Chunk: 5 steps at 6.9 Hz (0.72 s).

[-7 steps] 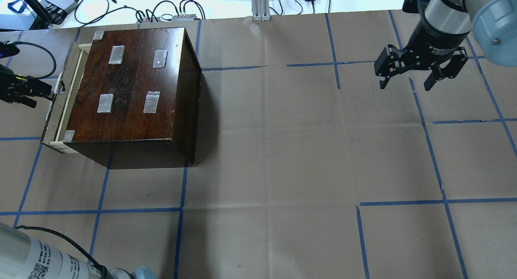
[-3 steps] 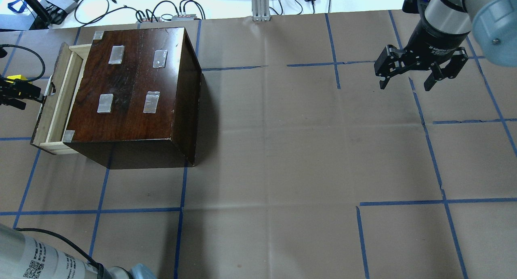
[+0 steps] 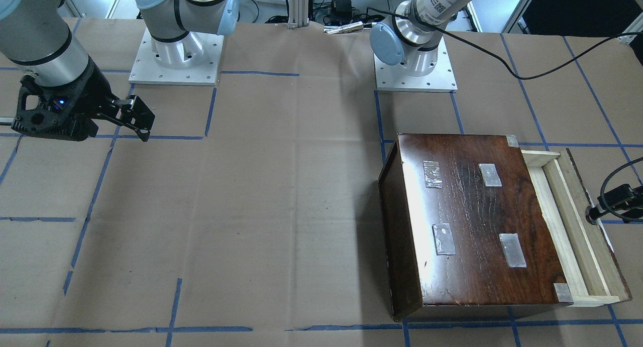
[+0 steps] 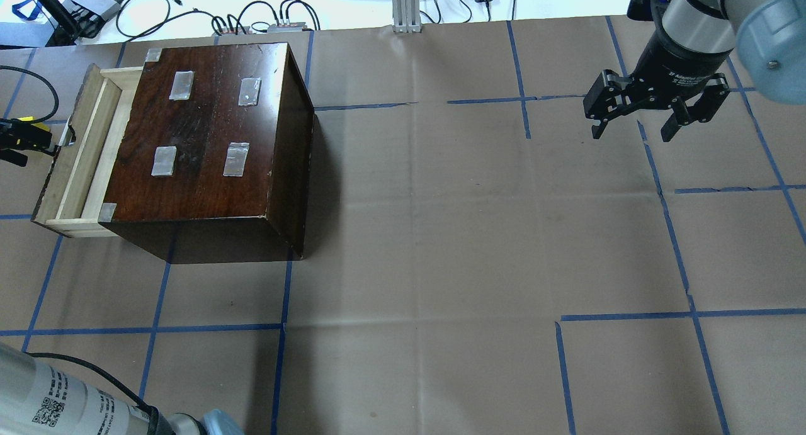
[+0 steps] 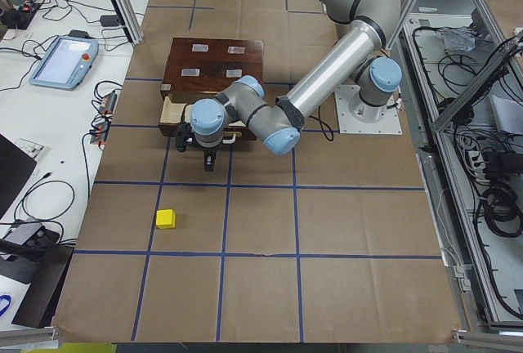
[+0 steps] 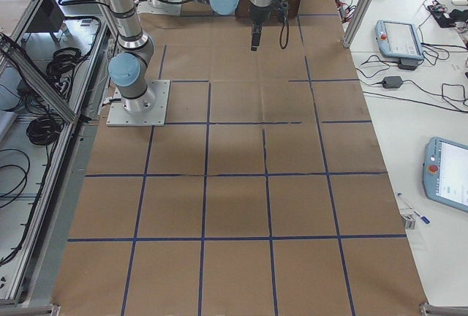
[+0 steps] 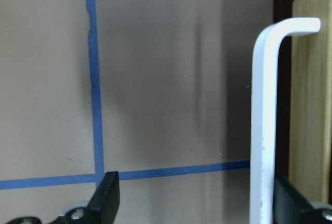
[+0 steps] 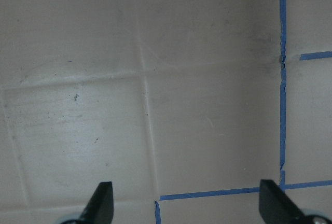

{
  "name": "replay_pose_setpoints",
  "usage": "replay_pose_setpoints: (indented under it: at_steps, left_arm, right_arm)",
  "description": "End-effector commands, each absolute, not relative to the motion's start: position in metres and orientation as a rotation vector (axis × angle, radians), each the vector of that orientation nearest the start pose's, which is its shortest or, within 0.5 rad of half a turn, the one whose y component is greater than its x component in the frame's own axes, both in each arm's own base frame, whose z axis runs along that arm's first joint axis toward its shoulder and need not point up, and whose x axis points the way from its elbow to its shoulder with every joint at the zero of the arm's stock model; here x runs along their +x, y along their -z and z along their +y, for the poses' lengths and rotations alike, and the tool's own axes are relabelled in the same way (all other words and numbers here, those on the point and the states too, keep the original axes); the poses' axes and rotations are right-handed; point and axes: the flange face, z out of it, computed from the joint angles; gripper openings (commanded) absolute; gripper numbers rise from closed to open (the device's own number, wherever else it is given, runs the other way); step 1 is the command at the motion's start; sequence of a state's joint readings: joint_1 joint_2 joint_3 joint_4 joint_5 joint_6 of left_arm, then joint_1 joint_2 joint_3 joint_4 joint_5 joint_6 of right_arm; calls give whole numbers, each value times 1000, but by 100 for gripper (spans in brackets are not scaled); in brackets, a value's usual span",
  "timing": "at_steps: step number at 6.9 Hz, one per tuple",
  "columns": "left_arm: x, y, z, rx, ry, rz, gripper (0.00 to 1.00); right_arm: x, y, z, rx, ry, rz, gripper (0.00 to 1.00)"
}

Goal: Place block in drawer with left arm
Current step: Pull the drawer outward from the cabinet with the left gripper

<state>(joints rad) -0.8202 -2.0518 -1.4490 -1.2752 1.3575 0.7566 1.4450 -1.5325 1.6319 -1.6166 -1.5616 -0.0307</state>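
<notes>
Left gripper (image 7: 197, 203): jaws wide, with the white handle (image 7: 262, 120) between them, just beside one finger. The drawer (image 4: 69, 164) stands partly out of the box (image 4: 208, 133). The block (image 5: 166, 219) lies on the table (image 4: 441, 233), well apart from the box. Right gripper (image 4: 631, 135): jaws wide, empty, above the table.
</notes>
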Motion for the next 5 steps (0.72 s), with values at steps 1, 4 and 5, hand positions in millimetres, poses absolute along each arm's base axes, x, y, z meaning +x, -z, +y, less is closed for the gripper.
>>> replay_pose_setpoints:
  at_steps: [1, 4, 5]
  left_arm:
    - [352, -295, -582, -8, 163, 3327, 99]
    - [352, -311, -578, -9, 177, 3305, 99]
    - [352, -324, -579, -6, 195, 3290, 100]
  right_arm:
    - [70, -444, -514, 149, -80, 3124, 100]
    - [70, -444, -514, 149, -80, 3124, 100]
    - [70, -443, -514, 149, -83, 3124, 100]
